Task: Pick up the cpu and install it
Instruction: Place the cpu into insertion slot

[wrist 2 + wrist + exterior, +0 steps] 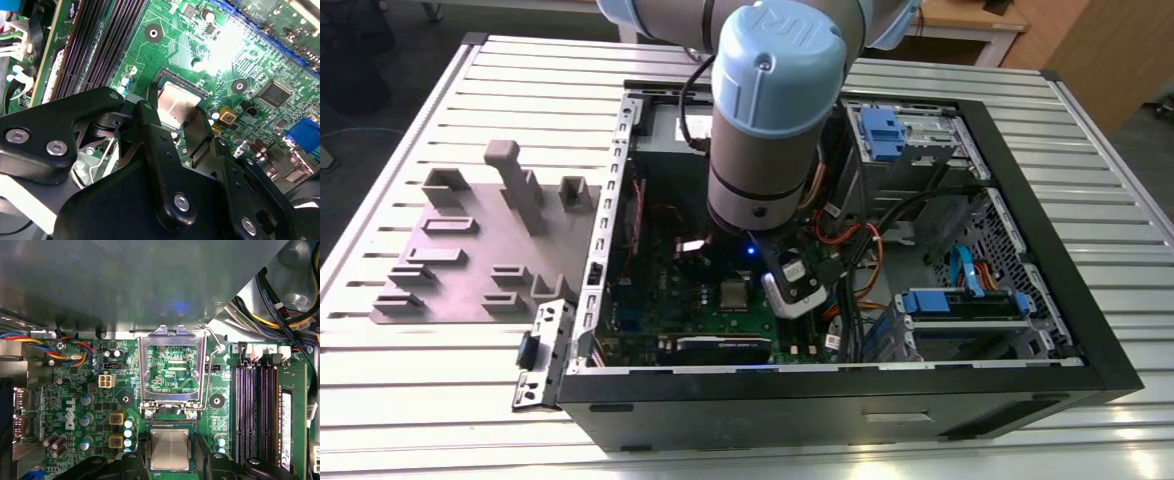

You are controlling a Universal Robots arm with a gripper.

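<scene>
Gripper [170, 464] down in the lower middle of the exterior view looks clamped on the cpu [170, 449] by two opposite edges, chip flat at the socket [170, 426], right beside the flipped-open frame [172, 365].

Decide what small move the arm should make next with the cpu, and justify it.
Probably ease straight down a touch, keeping level. The cpu lies square in the socket with the gripper straddling it, and the socket frame stands flipped open; whether the chip is fully seated is unclear.
</scene>
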